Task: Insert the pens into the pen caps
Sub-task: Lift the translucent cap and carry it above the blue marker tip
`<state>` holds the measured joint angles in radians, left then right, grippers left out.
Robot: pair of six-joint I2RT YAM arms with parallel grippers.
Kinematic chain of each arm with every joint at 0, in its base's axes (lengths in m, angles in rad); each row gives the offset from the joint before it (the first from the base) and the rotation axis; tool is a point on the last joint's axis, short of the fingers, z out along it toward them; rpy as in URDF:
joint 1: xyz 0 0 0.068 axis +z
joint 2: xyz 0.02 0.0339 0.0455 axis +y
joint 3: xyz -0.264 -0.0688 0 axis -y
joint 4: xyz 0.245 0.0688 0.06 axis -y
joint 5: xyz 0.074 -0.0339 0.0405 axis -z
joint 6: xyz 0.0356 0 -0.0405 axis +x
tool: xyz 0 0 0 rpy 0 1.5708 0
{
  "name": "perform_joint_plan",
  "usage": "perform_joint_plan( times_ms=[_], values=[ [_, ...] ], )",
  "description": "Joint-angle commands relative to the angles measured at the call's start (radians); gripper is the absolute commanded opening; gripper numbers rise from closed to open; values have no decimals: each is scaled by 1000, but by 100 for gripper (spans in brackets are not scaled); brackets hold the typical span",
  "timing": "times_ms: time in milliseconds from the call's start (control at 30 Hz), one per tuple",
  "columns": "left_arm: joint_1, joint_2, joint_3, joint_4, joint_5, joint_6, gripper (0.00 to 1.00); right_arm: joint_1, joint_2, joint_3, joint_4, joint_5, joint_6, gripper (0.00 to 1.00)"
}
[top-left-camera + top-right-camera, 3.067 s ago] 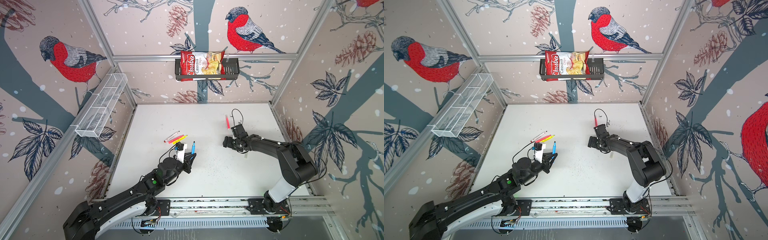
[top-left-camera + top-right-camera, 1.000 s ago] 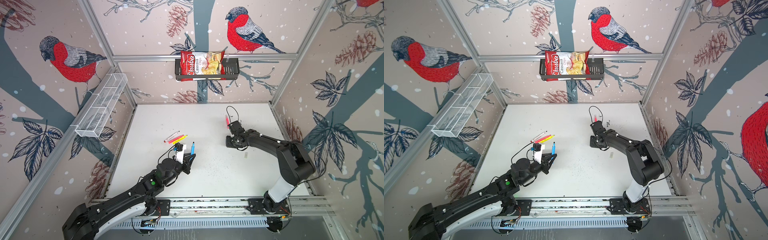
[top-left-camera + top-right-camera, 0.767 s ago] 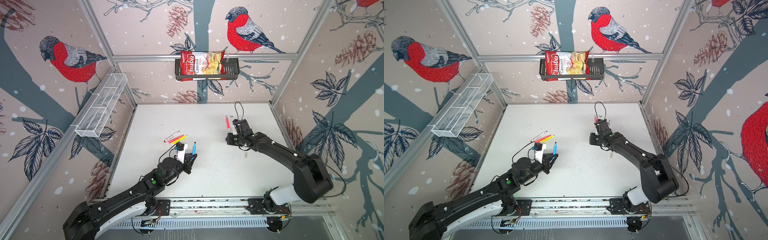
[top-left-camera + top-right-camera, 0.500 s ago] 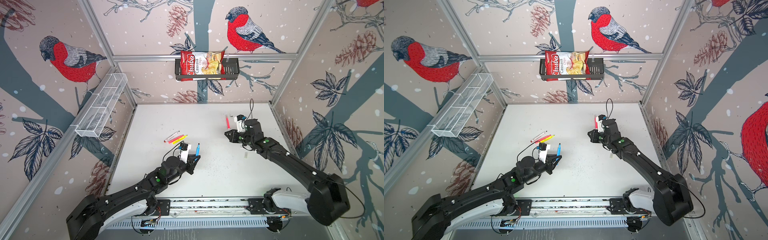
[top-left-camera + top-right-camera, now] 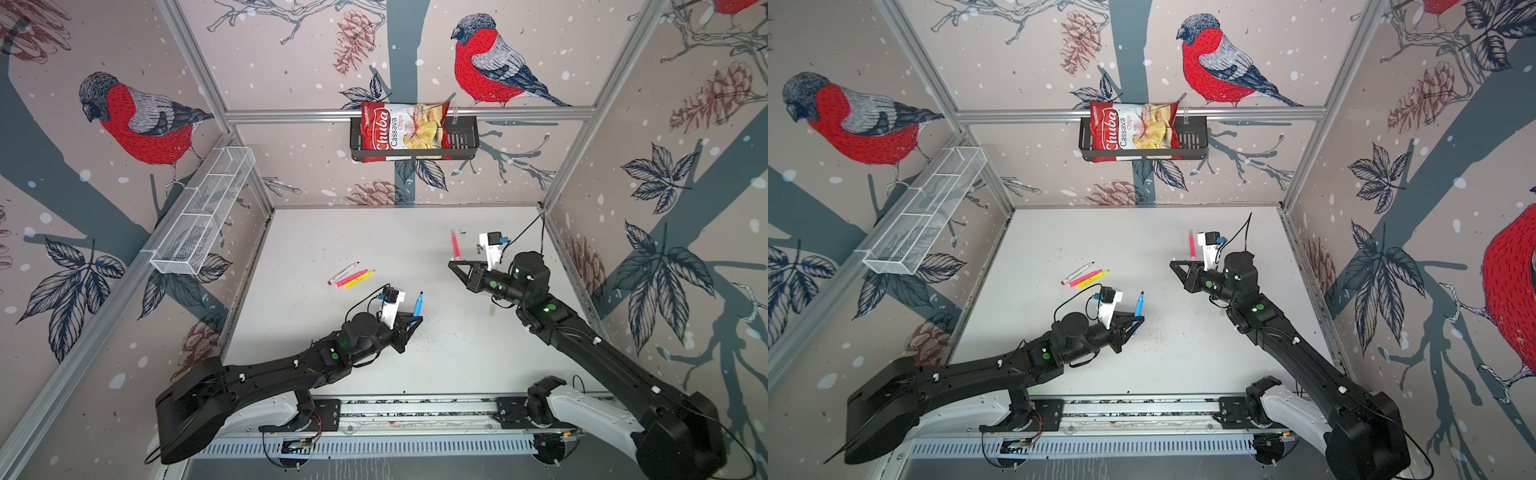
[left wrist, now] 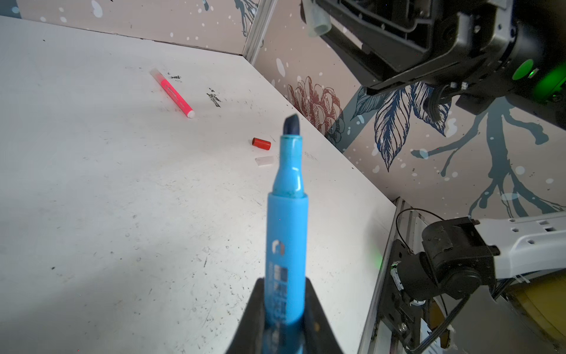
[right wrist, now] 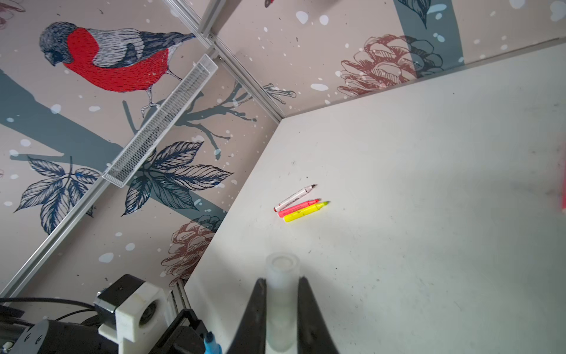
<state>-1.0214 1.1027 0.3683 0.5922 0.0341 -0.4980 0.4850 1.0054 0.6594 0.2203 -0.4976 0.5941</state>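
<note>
While the left tool (image 5: 414, 323) is clamping the blue marker (image 6: 288, 230) by its lower barrel, its bare tip pointing away from the jaws, the right tool (image 7: 281, 280) is pinching a translucent whitish cap (image 7: 281, 272). Both are hanging above the white surface (image 5: 332, 232), well apart. A red cap (image 6: 261, 143) and a second whitish cap (image 6: 264, 160) are lying just beside each other. A pink marker (image 5: 455, 244) is resting near the right tool. A white-barrelled marker (image 7: 295, 197), a second pink marker (image 7: 298, 207) and a yellow marker (image 7: 304, 211) are lying side by side beyond the left tool.
</note>
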Motion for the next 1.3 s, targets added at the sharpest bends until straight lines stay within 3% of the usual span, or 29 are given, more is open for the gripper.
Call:
perform_joint_plan(
  times_ms=[0,1267],
  values=[
    [-9,24,22,98,19,-8,3,12,-13,-22,119,-46,48,15],
    [-23,48,41,157,38,-32,3,184,19,-96,307,0,119,17]
  ],
)
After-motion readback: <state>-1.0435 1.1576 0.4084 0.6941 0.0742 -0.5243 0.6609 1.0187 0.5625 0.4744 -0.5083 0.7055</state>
